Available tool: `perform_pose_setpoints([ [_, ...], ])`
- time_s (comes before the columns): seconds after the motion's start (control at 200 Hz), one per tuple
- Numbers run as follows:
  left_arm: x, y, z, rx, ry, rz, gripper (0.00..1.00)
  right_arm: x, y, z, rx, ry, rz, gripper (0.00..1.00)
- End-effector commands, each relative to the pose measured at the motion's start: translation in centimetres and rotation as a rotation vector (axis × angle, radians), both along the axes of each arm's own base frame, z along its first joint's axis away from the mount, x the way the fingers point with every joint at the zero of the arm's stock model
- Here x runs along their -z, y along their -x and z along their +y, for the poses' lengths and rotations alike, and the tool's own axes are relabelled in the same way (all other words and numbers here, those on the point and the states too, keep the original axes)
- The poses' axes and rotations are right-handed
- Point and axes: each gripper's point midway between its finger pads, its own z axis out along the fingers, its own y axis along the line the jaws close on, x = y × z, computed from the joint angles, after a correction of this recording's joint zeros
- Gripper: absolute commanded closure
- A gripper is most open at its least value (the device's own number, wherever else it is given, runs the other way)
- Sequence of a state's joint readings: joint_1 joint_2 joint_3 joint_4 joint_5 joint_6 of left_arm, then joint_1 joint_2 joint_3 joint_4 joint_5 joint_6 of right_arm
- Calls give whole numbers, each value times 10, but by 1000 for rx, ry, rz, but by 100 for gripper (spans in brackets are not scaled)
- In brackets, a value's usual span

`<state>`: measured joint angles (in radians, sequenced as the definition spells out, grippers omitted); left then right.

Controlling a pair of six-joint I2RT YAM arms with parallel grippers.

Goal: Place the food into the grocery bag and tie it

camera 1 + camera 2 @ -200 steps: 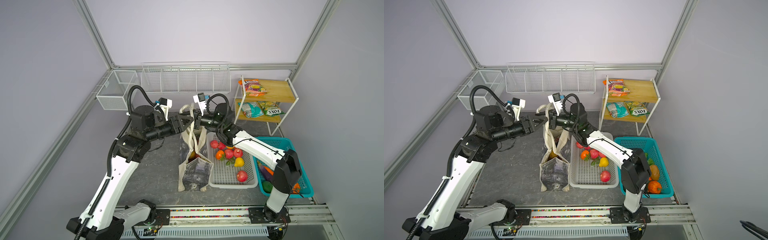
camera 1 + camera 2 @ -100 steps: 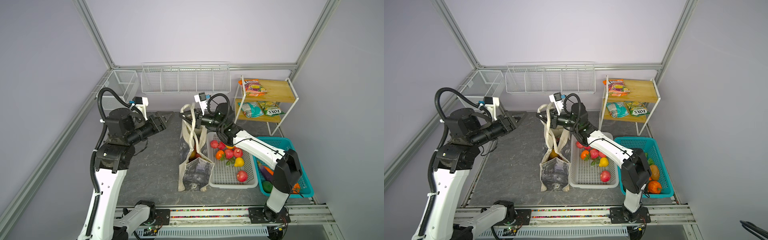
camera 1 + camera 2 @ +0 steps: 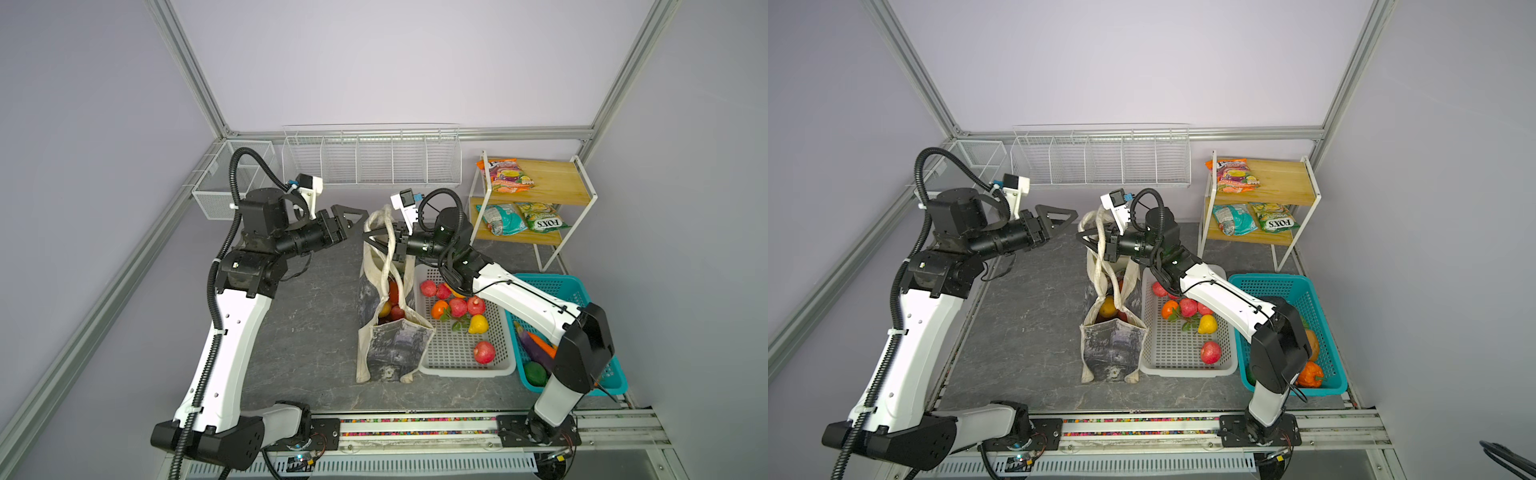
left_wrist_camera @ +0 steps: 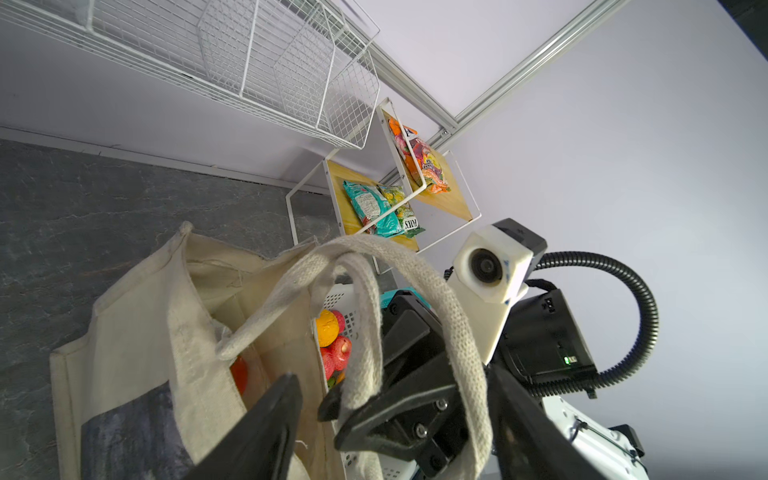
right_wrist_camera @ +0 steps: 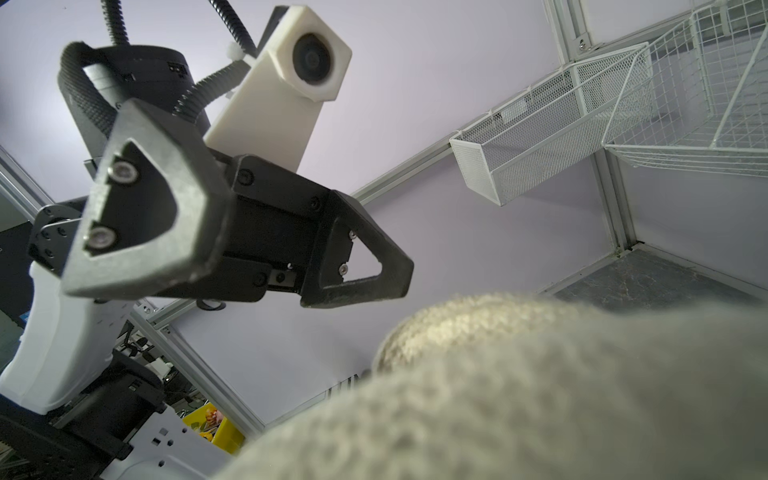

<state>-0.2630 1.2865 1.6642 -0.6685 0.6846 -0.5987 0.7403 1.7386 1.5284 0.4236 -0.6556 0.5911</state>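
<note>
Pale lilac walls all round, aluminium frame posts in the corners, dark grey marbled table (image 3: pixel 307 332) underneath, white wire baskets (image 3: pixel 370 160) on the back wall. So the big cream canvas grocery bag (image 3: pixel 392 351) with the grey-black print panel stands upright mid-table, right up against the white perforated plastic basket (image 3: pixel 465 371), which has loose toy fruit (image 3: pixel 457 307) in it. More red and orange toy fruit (image 3: pixel 388 309) sits down inside the bag. The teal snack packet (image 3: pixel 500 218) lies on the wooden shelf (image 3: pixel 544 183), back right.

The right claw (image 3: pixel 369 240) is clenched almost closed on the long cream strap handles (image 3: pixel 388 249), holding them above the bag mouth. The left claw (image 3: pixel 358 220) is spread wide, nothing in it, just beside the handles.

Left wrist view is the handy one: one strap runs between the right claw's fingers (image 4: pixel 415 395), the other loops over them. Right wrist view is mostly blurry strap up close, but shows the left claw's empty gap.
</note>
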Motion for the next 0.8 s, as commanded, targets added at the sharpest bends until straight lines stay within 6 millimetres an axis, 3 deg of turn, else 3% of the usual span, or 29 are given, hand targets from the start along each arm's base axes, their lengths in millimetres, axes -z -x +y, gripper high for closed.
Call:
perform_pose_setpoints([
  [0.0, 7, 2, -12, 39, -58, -5, 32, -10, 8, -8, -7, -5, -36, 84],
  [0.23, 20, -6, -12, 13, -97, 26, 41, -11, 10, -10, -7, -6, -41, 84],
  [0.48, 16, -10, -20, 35, -101, 24, 54, -11, 13, -10, -15, -7, -41, 84],
  [0.8, 21, -17, -29, 57, -113, 42, 62, -10, 15, -12, -17, -1, -41, 82],
])
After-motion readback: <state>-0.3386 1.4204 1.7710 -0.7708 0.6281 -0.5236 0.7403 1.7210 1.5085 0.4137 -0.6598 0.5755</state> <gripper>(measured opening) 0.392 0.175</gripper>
